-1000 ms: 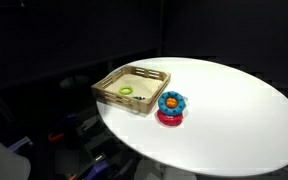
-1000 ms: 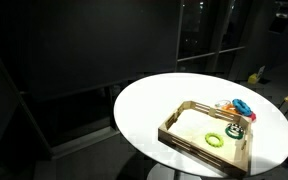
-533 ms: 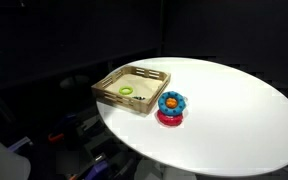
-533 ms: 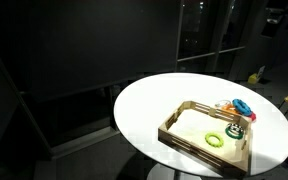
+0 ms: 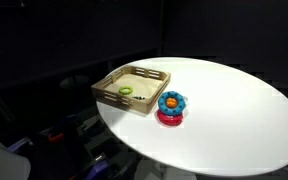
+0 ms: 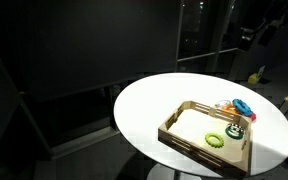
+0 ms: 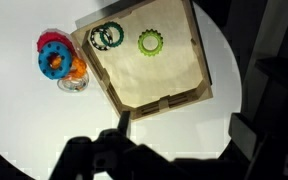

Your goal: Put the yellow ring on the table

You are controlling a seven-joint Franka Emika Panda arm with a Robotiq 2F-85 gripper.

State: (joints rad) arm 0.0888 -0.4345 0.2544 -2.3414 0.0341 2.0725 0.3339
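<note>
Your small yellow-green toy ring (image 7: 151, 42) lies flat on the floor of the square light-wood tray (image 7: 180, 92), clear of its walls; in both exterior views you can see it (image 5: 126, 91) (image 6: 216, 139) inside that tray, not on the bare table. Just left of it in the wrist view, in the tray's corner, lies a dark green ring (image 7: 108, 36), near it but not touching it. The tray (image 5: 108, 93) stands on the large round white table (image 5: 234, 115), close to the table's edge. Just beside the tray, outside its wall, stands a stacking toy: a blue scalloped ring (image 7: 54, 63) on top, with a red base ring (image 5: 170, 118) under it in an exterior view.

Your hand (image 7: 122, 148) shows only as a dark shape at the near edge of the wrist view, above the table and well apart from the yellow ring. It is released, not clenched. In an exterior view the arm (image 6: 256, 30) hangs high at the far right, over the table's far side.
</note>
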